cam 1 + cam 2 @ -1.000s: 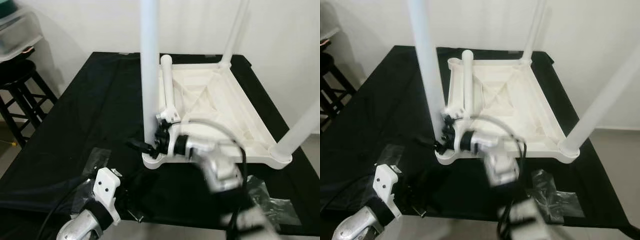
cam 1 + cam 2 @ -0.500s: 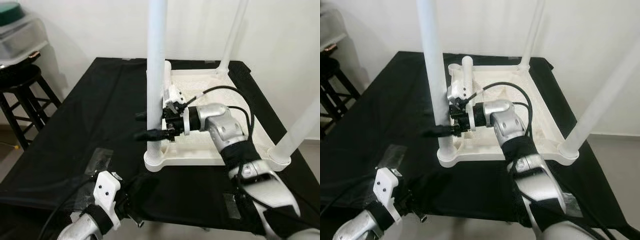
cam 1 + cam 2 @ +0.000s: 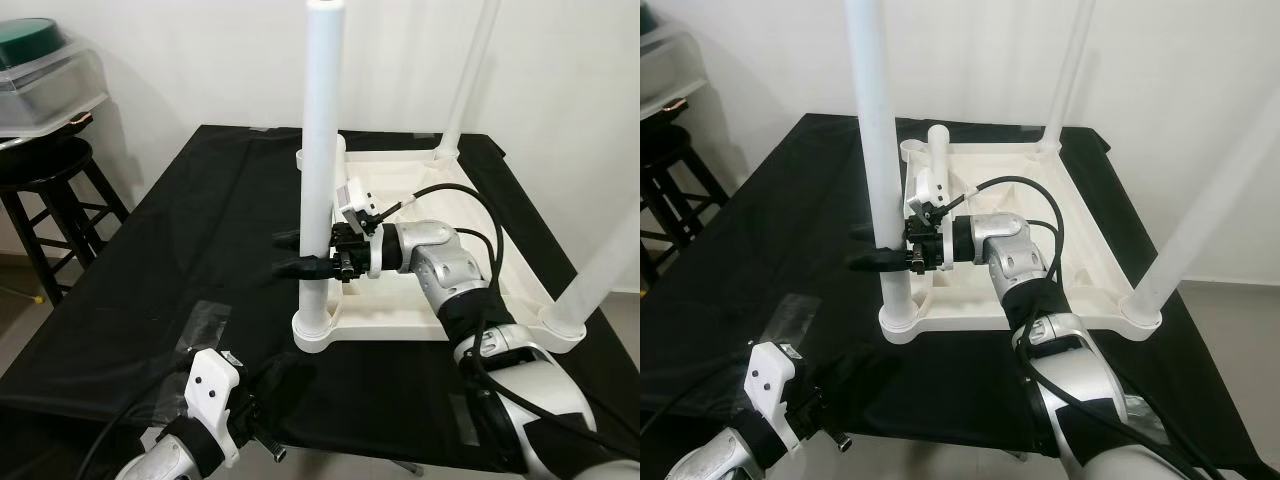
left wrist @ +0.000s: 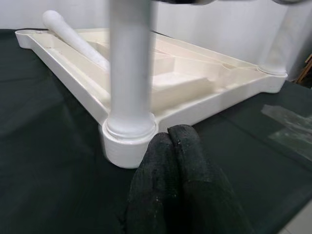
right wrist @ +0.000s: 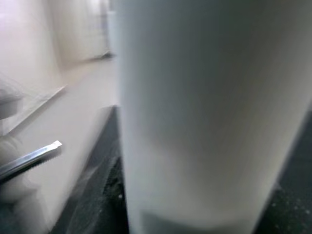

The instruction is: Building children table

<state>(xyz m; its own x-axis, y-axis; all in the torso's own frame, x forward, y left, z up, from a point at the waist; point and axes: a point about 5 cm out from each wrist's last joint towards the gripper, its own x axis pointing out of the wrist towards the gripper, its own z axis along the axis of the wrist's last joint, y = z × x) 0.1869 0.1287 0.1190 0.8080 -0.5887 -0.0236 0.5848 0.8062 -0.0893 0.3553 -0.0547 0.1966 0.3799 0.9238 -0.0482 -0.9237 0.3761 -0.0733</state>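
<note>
On black tabletop [image 3: 180, 260], right gripper [image 3: 300, 253] clasping upright white leg [image 3: 320, 150], left gripper [image 4: 170, 141] closed, empty.

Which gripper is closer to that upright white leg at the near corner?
Right. The right gripper has its fingers on either side of the leg; the left gripper sits shut near its base socket.

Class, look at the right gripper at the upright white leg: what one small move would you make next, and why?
Probably twist or press the upright white plastic leg to seat it. The right gripper has one black finger on each side of it, above its corner socket in the upturned white plastic tabletop, while a fourth white leg lies loose inside. The left gripper rests shut by that corner.
</note>
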